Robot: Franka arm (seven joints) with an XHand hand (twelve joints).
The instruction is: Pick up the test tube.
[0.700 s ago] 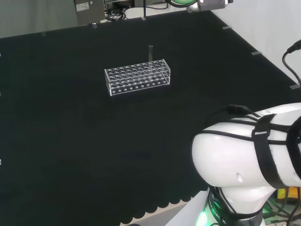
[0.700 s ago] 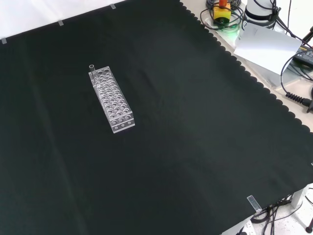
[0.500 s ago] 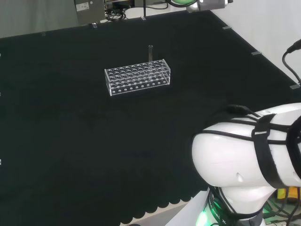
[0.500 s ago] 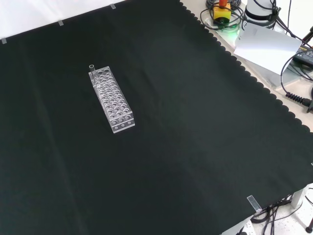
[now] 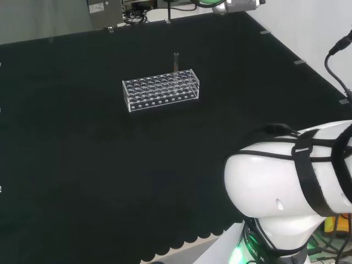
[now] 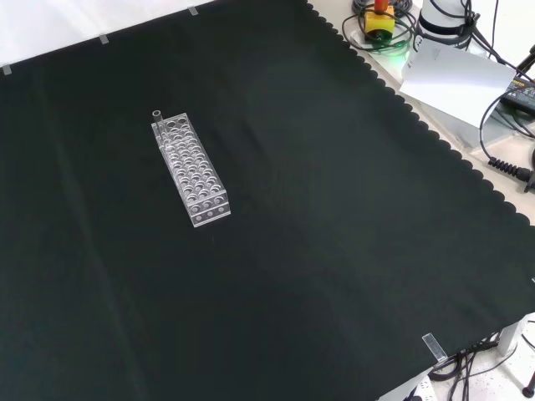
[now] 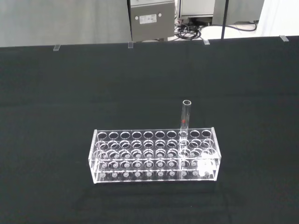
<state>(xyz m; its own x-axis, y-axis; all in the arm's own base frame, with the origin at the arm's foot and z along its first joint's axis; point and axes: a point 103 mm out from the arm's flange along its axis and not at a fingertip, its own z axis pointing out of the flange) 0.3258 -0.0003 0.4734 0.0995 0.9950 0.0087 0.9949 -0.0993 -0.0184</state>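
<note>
Standing upright in a clear plastic rack [image 7: 154, 156] we record one clear glass test tube [image 7: 186, 122], its open mouth well above the rack's top plate. We note a small red mark on the tube's wall, just above the rack, in the wrist view. The tube occupies a hole in the rack's far row as the wrist view shows it, a few holes in from one end; we see no other tube in the rack.

In the head view the rack [image 5: 160, 90] lies toward the far middle of the black cloth [image 5: 82, 165], long side across the view, with the test tube [image 5: 176, 61] rising from its back row near the right end. In the front view the rack [image 6: 191, 170] runs lengthwise up the view in the upper left part of the cloth [image 6: 334, 251], and the tube [image 6: 156, 123] stands at its upper left corner.

We list the arm's own white link [image 5: 286, 181] with black cables strapped round it at the lower right of the head view, well apart from the rack.

As to the hand, we cannot tell whether it is released or clenched.
</note>
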